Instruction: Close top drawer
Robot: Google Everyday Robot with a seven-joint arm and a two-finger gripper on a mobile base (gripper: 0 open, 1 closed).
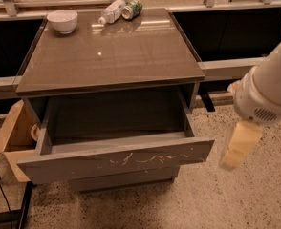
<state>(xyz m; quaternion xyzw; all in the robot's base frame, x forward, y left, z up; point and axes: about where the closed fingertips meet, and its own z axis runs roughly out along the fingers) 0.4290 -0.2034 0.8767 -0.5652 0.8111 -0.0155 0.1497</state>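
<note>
Camera view. The top drawer [116, 161] stands pulled well out from beneath the front edge of the surface [112, 61]. Its scratched front panel faces the camera and the floor side of the cabinet. The panel's long axis runs left to right, parallel to the surface's front edge, with its right end a little nearer the cabinet than its left. The drawer's travel runs at right angles to that axis, back under the surface.

The claw [237, 147] hangs below the white arm housing, out beyond the surface's front right corner and just off the right end of the drawer panel, apart from it. I cannot tell whether the claw is apart or together. From the claw, the panel lies to the left, stretching away along its own length.

I judge that the claw is beside the panel, not in front of it. A closing push would therefore need it brought round to the panel's outer face, then driven toward the cabinet. A push near the right end alone might skew the drawer.

At the rear edge of the surface lie a bottle [111, 11] and a can [132, 8]; a bowl [63, 20] sits at the rear left corner.
</note>
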